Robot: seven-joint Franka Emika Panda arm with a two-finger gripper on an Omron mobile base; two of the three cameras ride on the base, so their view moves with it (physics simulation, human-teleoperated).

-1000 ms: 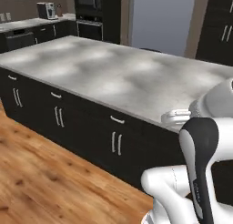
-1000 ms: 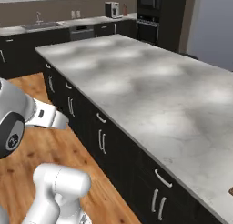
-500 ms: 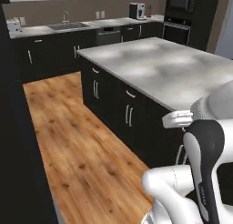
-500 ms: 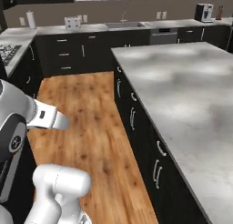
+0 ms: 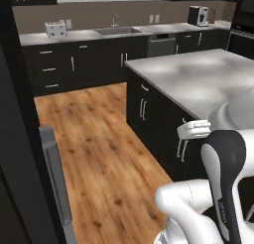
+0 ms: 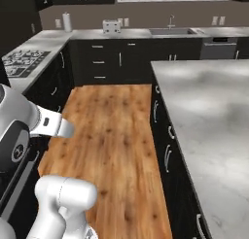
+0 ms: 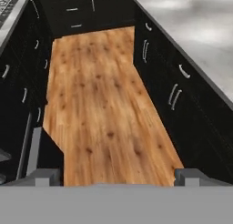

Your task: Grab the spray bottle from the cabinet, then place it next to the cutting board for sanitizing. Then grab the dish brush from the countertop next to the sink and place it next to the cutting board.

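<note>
Sink (image 5: 118, 31) on far countertop (image 6: 87, 35) — pincer (image 7: 116, 176) wide open, empty

Glossy white rounded arm (image 5: 198, 213) with black joint segments and small grey lettering.

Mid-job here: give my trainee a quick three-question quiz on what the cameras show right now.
1. True or false: the gripper is open and holds nothing.
2. What lies straight below the gripper: A) sink B) wooden floor C) island countertop
3. Fill in: on the far counter, left of the sink, stands a ____.

Key: 1 true; 2 B; 3 toaster
</note>
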